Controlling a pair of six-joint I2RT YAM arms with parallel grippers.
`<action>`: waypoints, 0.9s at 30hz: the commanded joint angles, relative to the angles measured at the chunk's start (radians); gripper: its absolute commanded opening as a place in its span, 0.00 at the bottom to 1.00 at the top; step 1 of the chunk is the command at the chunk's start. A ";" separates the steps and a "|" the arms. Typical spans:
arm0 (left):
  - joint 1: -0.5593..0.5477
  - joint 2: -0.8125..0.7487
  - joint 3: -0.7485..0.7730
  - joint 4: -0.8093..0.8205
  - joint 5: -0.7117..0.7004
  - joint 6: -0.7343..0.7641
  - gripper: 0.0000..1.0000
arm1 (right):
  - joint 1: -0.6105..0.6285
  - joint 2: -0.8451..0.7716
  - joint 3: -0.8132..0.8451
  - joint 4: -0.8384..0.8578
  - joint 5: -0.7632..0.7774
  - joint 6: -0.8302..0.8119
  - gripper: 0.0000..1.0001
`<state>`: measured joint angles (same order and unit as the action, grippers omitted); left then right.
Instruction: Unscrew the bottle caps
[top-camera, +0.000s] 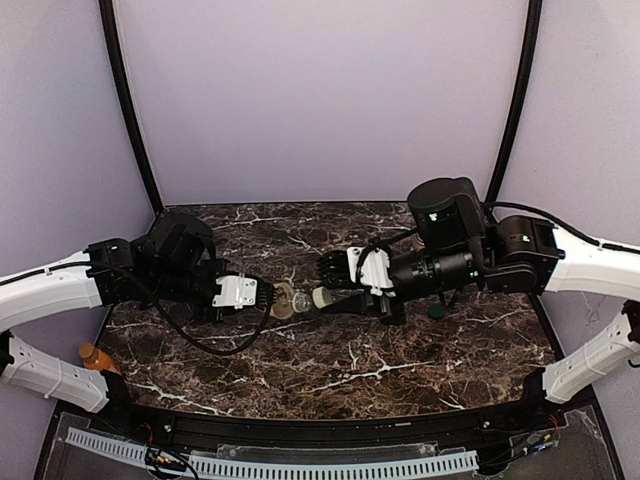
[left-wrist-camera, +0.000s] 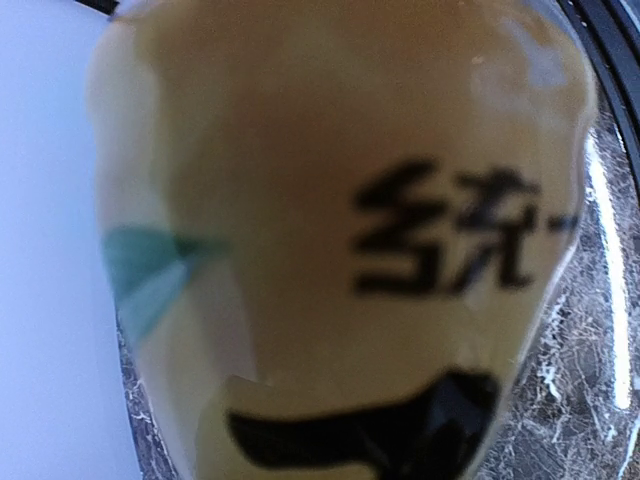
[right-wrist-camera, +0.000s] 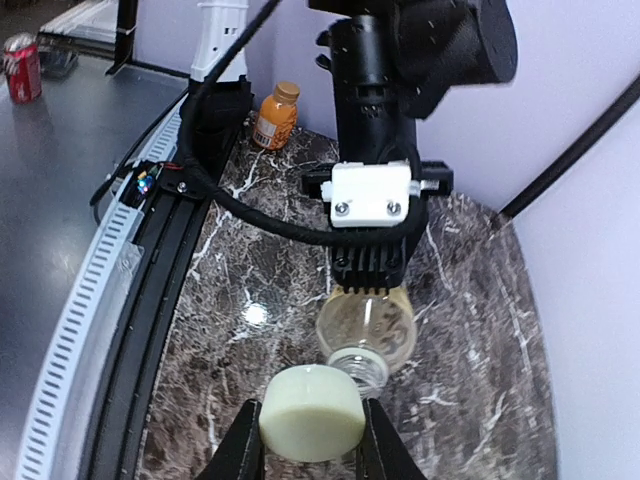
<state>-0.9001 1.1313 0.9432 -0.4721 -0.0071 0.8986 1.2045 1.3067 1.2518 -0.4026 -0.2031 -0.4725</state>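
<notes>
The right gripper (right-wrist-camera: 312, 458) has its jaws closed part-way on a small round plastic pale cream cap (right-wrist-camera: 312, 425), with one black finger (right-wrist-camera: 243, 455) pressed to each side of it. The cap is off. Just beyond these jaws is the bare threaded neck of a tall plastic yellow-labelled bottle (right-wrist-camera: 366, 325), which points straight at them.

The left gripper (right-wrist-camera: 368, 285) is clamped on the bottle's body and holds it tilted above the dark marble table (top-camera: 330, 370). Both arms reach inward from their sides with wrists tilted downward, and their jaws face each other over mid-table.

The left wrist view shows mostly the blurred yellow label and its dark characters, none of its own fingers. Only the top view shows a small dark green cap (top-camera: 436, 312) lying on the marble behind the right jaws, under that forearm. A squat orange bottle (right-wrist-camera: 275, 113) stands upright well behind the left jaws.
</notes>
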 joint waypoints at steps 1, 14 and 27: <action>0.004 -0.008 -0.026 -0.143 0.089 0.042 0.01 | 0.040 -0.036 -0.019 -0.018 0.121 -0.354 0.00; 0.060 -0.026 0.033 0.070 -0.028 -0.207 0.01 | -0.220 0.213 0.018 -0.372 0.179 0.366 0.00; 0.185 -0.051 0.129 -0.023 0.362 -0.500 0.01 | -0.282 0.504 -0.154 -0.300 0.071 0.575 0.00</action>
<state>-0.7258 1.0943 1.0389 -0.4473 0.1879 0.4900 0.9272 1.7718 1.0946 -0.7212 -0.1047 0.0284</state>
